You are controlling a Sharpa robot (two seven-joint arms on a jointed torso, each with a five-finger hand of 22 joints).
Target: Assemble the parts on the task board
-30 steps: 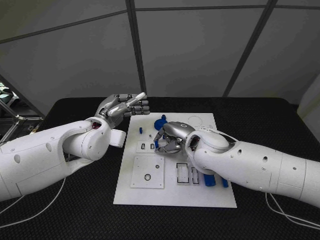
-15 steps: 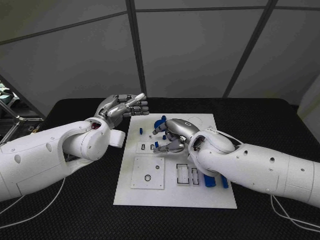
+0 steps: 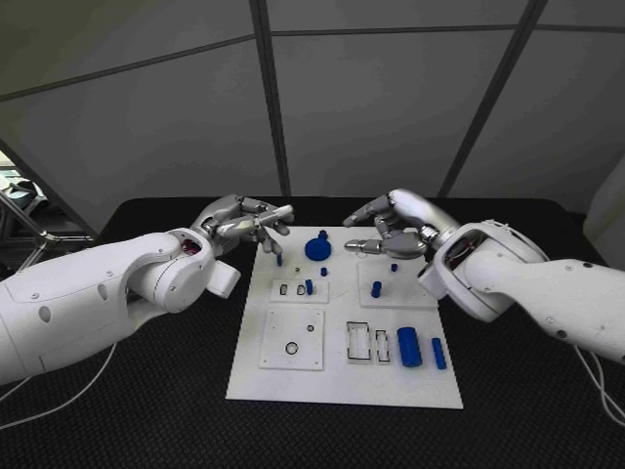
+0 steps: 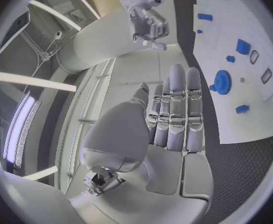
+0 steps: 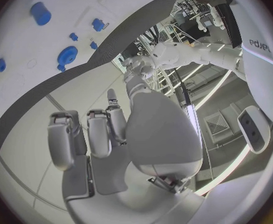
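2 silver hands above the board's far end | white rectangular task board (image 3: 344, 381) lies flat mid black tabletop (image 3: 538, 293), long axis running away from robot | blue gear-like round part (image 3: 318, 249) near far edge, blue cylinder (image 3: 408, 347) lying lengthwise | left hand (image 3: 242, 220) fingers extended, holding nothing | right hand (image 3: 391, 230) fingers loosely apart, empty

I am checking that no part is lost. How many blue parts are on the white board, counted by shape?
Gear: 1
Long bars: 2
Small pegs: 5
Total: 8
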